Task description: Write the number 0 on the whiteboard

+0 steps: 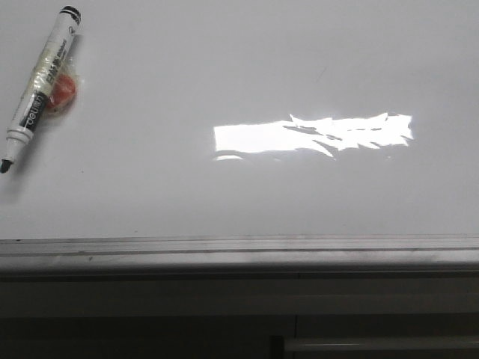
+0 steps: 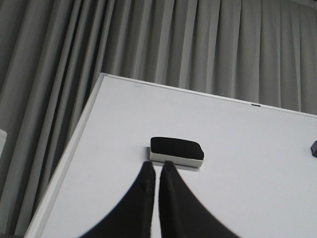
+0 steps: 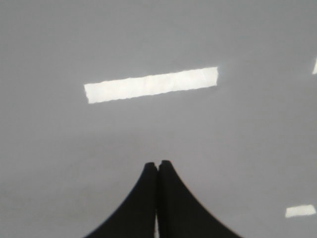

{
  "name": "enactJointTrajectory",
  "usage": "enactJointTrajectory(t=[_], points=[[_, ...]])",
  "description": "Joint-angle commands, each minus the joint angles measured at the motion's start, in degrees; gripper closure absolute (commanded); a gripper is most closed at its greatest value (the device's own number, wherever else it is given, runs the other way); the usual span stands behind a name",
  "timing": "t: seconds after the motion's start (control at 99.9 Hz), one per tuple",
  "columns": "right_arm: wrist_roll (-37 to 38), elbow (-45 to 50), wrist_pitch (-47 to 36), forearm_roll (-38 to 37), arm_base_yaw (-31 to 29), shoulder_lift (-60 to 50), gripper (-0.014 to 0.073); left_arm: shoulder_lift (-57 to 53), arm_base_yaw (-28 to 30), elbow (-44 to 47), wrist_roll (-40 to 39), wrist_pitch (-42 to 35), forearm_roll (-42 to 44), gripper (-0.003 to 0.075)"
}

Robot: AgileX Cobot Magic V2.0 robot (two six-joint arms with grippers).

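The whiteboard (image 1: 299, 60) fills the front view, glossy white and blank; no number 0 shows on it in any view. A white marker pen (image 1: 41, 78) with a black cap end lies slanted at its far left. Neither gripper shows in the front view. In the left wrist view my left gripper (image 2: 157, 166) is shut and empty above the whiteboard (image 2: 247, 148), its tips just short of a black-topped eraser (image 2: 176, 148). In the right wrist view my right gripper (image 3: 158, 164) is shut and empty over bare whiteboard (image 3: 247, 139).
A small orange object (image 1: 63, 90) lies against the marker. A bright glare patch (image 1: 314, 134) sits mid-board. The grey edge rail (image 1: 239, 250) runs along the near side. Grey curtains (image 2: 173, 39) hang beyond the board. A dark object (image 2: 313, 147) shows at one edge.
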Motion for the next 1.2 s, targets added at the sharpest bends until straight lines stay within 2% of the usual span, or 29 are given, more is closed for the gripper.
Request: enactJointTrajectory(t=[0.0, 0.07, 0.19, 0.37, 0.43, 0.591, 0.671, 0.721, 0.791, 0.921, 0.961, 1.081, 1.191], points=[[0.1, -1.9, -2.5, 2.4, 0.0, 1.1, 0.0662, 1.2, -0.6, -2.0, -0.6, -4.9, -0.2, 0.074], [0.1, -1.9, -1.2, 4.4, 0.0, 1.1, 0.0662, 1.2, -0.6, -2.0, -0.7, -4.7, -0.2, 0.074], [0.1, -1.9, 1.9, 4.4, 0.0, 1.1, 0.0662, 1.2, -0.6, -4.2, -7.8, 0.4, 2.6, 0.074], [-0.1, -1.9, 8.1, 4.4, 0.0, 1.1, 0.0662, 2.9, -0.6, -13.6, -11.0, 23.3, 18.4, 0.074], [-0.1, -1.9, 9.2, 4.4, 0.0, 1.1, 0.0662, 4.6, -0.6, -17.5, -11.2, 29.6, 18.6, 0.074], [-0.1, -1.9, 9.6, 4.4, 0.0, 1.1, 0.0662, 9.3, -0.6, -26.0, -11.2, 43.2, 12.6, 0.0738], [-0.1, -1.9, 9.6, 4.4, 0.0, 1.1, 0.0662, 11.6, -0.6, -26.9, -11.2, 43.6, 12.2, 0.0718], [-0.1, -1.9, 9.6, 4.4, 0.0, 1.1, 0.0662, 12.5, -0.6, -26.9, -11.2, 43.3, 12.2, 0.0678], [-0.1, -1.9, 9.6, 4.4, 0.3, 1.1, 0.0662, 13.5, -0.6, -26.9, -11.2, 44.2, 12.2, 0.0594], [-0.1, -1.9, 9.7, 4.4, 1.6, 1.1, 0.0662, 15.4, -0.6, -26.8, -11.2, 44.9, 11.2, 0.0381], [-0.1, -1.9, 9.7, 4.4, 2.0, 1.1, 0.0662, 15.9, -0.6, -26.8, -11.2, 44.8, 10.8, 0.0349], [-0.1, -1.9, 9.8, 4.4, 2.4, 1.1, 0.0662, 17.8, -0.6, -26.8, -11.2, 44.1, 9.5, 0.0353], [-0.1, -1.9, 10.0, 4.5, 2.8, 1.1, 0.0662, 19.7, -0.6, -26.8, -11.2, 44.7, 4.5, 0.0376]])
